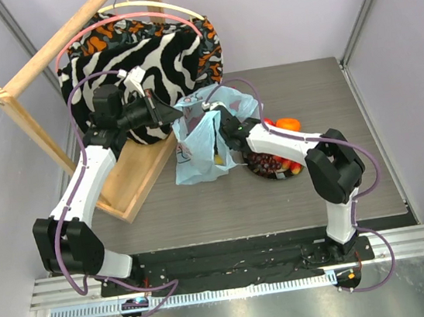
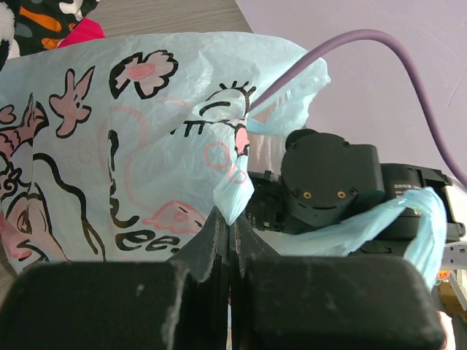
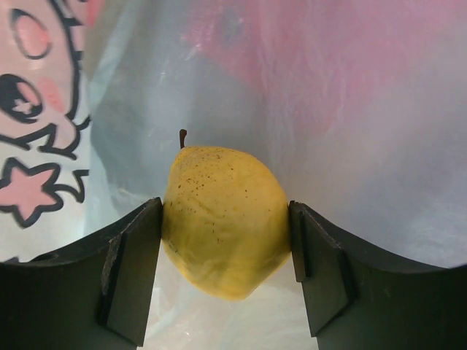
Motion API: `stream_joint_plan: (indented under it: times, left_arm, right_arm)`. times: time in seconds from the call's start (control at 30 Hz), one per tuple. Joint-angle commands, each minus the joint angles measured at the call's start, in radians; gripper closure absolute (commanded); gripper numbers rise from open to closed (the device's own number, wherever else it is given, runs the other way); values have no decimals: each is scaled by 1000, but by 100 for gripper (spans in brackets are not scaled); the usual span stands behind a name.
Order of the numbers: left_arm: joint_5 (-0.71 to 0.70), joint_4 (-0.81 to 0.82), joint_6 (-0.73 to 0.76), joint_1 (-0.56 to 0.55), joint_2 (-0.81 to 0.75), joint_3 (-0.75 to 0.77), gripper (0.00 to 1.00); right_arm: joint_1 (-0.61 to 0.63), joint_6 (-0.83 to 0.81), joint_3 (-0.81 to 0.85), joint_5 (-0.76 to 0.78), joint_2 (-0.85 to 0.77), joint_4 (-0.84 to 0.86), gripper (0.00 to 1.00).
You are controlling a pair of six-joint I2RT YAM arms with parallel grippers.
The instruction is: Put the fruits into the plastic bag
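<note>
My left arm stretches forward, my left gripper (image 2: 230, 244) pinched tight on a crinkled fold of the thin pale-blue plastic bag (image 2: 109, 146). My right arm bends into the bag's mouth. My right gripper (image 3: 226, 244) is clamped on the smooth, speckled, pear-shaped yellow fruit (image 3: 219, 197) inside the translucent film.
</note>
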Motion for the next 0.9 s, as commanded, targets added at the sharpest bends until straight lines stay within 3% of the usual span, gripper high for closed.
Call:
stream_joint_plan:
  times: [0.0,0.03,0.17,0.27,0.3,0.63,0.7,0.87]
  left_arm:
    - [-1,30,8,10,-18,6,100]
    - [-1,30,5,10,-16,6,100]
    - [4,32,-1,10,-6,6,100]
    - [5,32,-3,10,-4,7,100]
    - [7,32,-3,9,-1,7,100]
    - [12,33,-6,10,2,6,100]
    - [16,33,-7,10,7,7,100]
    - [18,32,-9,10,11,7,100]
  right_arm:
    - [-8,17,-2,-11,7,12,95]
    - [-9,15,-1,-16,7,10,91]
    - [-7,4,-1,-30,-2,10,57]
    - [-7,-11,1,-46,-11,10,42]
    - [-7,-13,2,-46,-14,13,32]
    - [-7,-20,-2,-106,-42,35,18]
    - [-9,-22,-2,-137,-65,42,1]
    - [-7,-17,-28,-158,-161,90,0]
